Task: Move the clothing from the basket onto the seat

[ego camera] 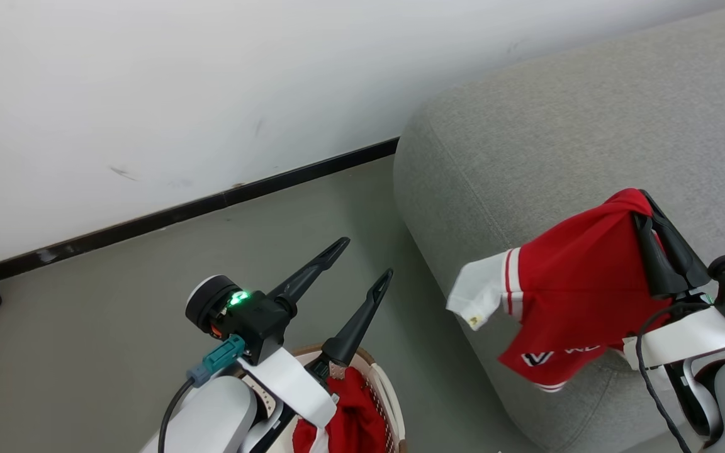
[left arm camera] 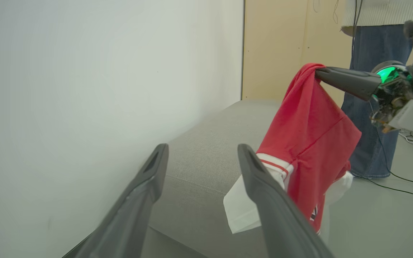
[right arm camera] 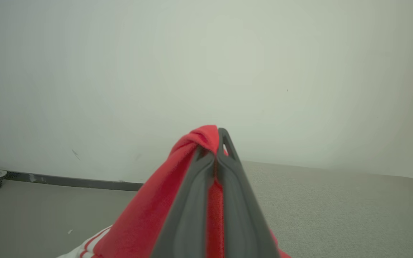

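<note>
In the head view, our left gripper [ego camera: 365,258] sits at lower centre, its two fingers spread wide and empty, above the basket [ego camera: 382,376] at the bottom edge, where red clothing [ego camera: 350,421] lies. At right, our right gripper [ego camera: 644,204] pinches a red garment [ego camera: 576,277] (its white sleeve dangling to the left) over the grey seat [ego camera: 557,126].

In the left wrist view, the garment hangs at upper right from the right gripper's closed fingers, above the seat's end, and a person's jeans [left arm camera: 371,150] stand behind it.

In the right wrist view, the fingers press together on red fabric at centre, with the seat at lower right.
</note>
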Available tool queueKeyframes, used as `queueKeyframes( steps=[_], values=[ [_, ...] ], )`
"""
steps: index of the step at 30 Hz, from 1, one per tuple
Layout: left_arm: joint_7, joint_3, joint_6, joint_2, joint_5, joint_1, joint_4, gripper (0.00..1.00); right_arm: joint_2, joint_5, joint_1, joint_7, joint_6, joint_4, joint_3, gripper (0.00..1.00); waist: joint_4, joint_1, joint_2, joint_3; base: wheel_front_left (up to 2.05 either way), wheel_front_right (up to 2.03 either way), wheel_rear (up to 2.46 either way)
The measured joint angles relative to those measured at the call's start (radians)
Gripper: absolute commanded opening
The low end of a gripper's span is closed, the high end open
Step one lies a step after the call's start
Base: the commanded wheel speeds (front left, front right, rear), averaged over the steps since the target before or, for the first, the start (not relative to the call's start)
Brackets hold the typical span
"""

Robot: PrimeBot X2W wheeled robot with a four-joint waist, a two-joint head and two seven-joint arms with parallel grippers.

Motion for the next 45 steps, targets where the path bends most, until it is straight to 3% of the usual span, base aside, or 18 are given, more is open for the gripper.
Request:
queueKeyframes(
  steps=[17,24,36,45],
  values=[
    [0.0,-0.027,0.0,0.01,-0.007,0.04,-0.046,1.0,-0.023,0.014,0.021,0.0,0.0,-0.005,-0.01,0.0,-0.044,0.0,0.0,-0.012,0.0,0.0,0.0],
    [0.0,-0.033,0.0,0.028,-0.007,0.046,-0.056,1.0,-0.062,0.043,0.007,0.0,0.0,0.078,0.011,0.0,-0.035,0.0,0.0,0.001,0.0,0.0,0.0],
    [0.005,-0.031,0.002,0.049,0.005,0.059,-0.084,1.0,-0.19,0.07,-0.304,0.027,0.0,0.199,0.021,0.0,-0.011,0.0,0.0,0.046,0.0,0.0,0.0],
    [0.024,-0.026,0.014,0.055,0.015,0.051,-0.13,1.0,-0.224,0.132,-0.503,0.065,0.0,0.338,-0.057,0.0,0.016,0.0,0.0,0.094,0.0,0.0,0.0]
  ],
)
